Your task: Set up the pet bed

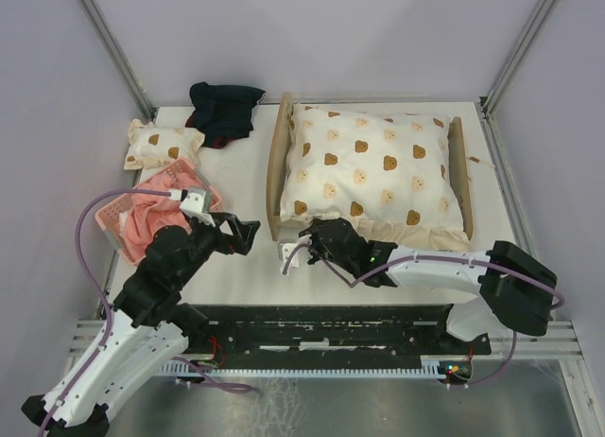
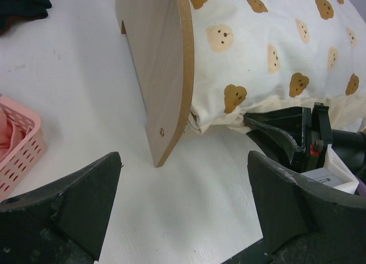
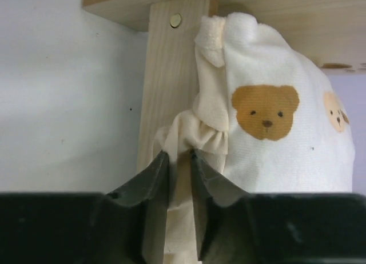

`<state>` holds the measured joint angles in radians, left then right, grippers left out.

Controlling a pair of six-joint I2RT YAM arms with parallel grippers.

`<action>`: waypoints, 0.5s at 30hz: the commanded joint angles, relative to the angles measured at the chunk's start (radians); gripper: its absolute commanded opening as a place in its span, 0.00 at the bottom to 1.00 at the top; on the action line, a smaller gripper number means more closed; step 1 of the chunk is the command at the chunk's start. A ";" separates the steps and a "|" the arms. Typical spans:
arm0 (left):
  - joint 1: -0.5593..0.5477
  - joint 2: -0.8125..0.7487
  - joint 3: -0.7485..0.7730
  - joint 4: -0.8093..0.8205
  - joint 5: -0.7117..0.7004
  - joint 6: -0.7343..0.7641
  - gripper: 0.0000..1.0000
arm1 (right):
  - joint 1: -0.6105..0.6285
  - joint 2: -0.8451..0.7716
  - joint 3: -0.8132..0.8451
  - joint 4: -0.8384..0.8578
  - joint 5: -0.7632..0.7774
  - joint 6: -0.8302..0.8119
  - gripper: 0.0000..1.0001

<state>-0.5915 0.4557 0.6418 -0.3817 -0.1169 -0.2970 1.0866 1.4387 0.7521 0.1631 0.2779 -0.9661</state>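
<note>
Pet bed [image 1: 460, 158] toward table's [image 1: 236, 276] far-right corner. Right gripper [image 3: 179, 159] jaws clamped on bear-print quilt's [image 1: 373, 167] frilled near-left corner, probably to tug it square. Left gripper [image 1: 244, 234] jaws wide apart, empty, waiting beside headboard [image 2: 163, 75].

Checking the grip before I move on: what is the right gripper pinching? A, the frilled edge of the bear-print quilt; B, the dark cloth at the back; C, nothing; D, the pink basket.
A: the right wrist view shows the right gripper closed on the cream frill of the bear-print quilt, beside a wooden post of the pet bed.
</note>
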 commanded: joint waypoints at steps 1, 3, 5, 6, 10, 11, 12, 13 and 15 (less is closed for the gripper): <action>-0.004 0.009 0.000 0.010 0.034 0.016 0.94 | 0.009 -0.042 -0.001 0.098 0.084 -0.006 0.15; -0.004 0.012 0.004 0.010 0.038 0.015 0.90 | 0.009 -0.087 0.024 0.057 0.088 0.064 0.03; -0.004 0.016 0.010 0.019 0.038 0.006 0.85 | 0.006 -0.148 0.044 0.014 0.086 0.128 0.02; -0.005 0.017 0.011 0.029 0.050 0.003 0.84 | 0.005 -0.170 0.046 0.018 0.094 0.158 0.02; -0.004 0.044 0.028 0.061 0.105 0.012 0.79 | -0.047 -0.242 0.072 -0.013 0.043 0.334 0.02; -0.005 0.059 0.038 0.060 0.114 0.022 0.78 | -0.066 -0.253 0.080 -0.027 0.020 0.380 0.02; -0.004 0.077 0.049 0.056 0.122 0.033 0.77 | -0.086 -0.259 0.088 -0.043 0.000 0.421 0.02; -0.004 0.094 0.064 0.051 0.131 0.046 0.75 | -0.115 -0.261 0.101 -0.060 -0.013 0.476 0.02; -0.005 0.132 0.091 0.047 0.149 0.061 0.70 | -0.164 -0.257 0.132 -0.108 -0.042 0.553 0.02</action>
<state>-0.5915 0.5308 0.6529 -0.3794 -0.0307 -0.2939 0.9985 1.1973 0.8074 0.1158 0.2920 -0.6388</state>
